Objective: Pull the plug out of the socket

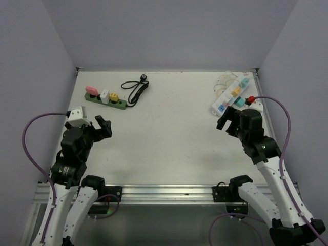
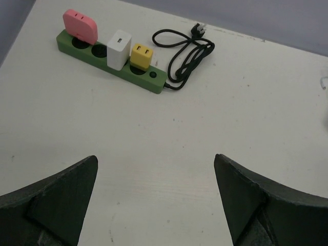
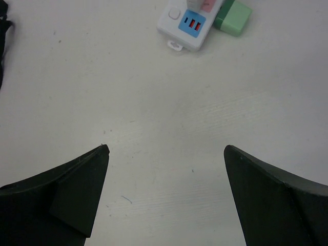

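A green socket strip point(image 1: 105, 101) point(image 2: 102, 60) lies at the back left with a pink plug point(image 2: 80, 25), a white plug point(image 2: 119, 49) and a yellow plug point(image 2: 142, 56) seated in it. Its black cord point(image 2: 184, 56) coils to the right. A white socket strip point(image 1: 229, 94) point(image 3: 187, 23) lies at the back right with yellow and teal plugs; a green plug point(image 3: 232, 18) sits beside it. My left gripper point(image 1: 102, 126) point(image 2: 155, 159) hovers open, well short of the green strip. My right gripper point(image 1: 229, 119) point(image 3: 166, 148) is open just in front of the white strip.
Grey walls close in the table point(image 1: 169, 133) on the left, back and right. A red knob point(image 1: 251, 99) shows by the right arm next to the white strip. A metal rail point(image 1: 164, 192) runs along the near edge.
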`<state>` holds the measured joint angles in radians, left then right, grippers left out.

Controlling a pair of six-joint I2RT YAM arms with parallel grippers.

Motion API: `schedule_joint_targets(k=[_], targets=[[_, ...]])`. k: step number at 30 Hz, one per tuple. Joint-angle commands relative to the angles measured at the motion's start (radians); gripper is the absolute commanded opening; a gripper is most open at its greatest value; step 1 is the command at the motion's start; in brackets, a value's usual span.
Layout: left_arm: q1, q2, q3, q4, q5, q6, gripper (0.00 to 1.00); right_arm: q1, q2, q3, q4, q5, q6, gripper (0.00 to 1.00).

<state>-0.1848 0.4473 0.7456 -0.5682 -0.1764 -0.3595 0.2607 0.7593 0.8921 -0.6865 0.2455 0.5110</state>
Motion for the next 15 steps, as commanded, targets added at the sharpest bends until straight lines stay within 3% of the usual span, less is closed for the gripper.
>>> schedule_joint_targets(k=[1,6,15], targets=[[-0.004,0.011,-0.058,0.114,0.017,-0.054,1.0,-0.005,0.032,-0.031,0.051,0.067,0.072,0.99],[-0.004,0.063,-0.152,0.22,0.095,-0.073,1.0,-0.005,0.136,-0.07,0.139,0.211,0.147,0.99],[0.016,0.126,-0.135,0.214,0.127,-0.024,1.0,-0.005,0.469,-0.036,0.326,0.336,0.342,0.99]])
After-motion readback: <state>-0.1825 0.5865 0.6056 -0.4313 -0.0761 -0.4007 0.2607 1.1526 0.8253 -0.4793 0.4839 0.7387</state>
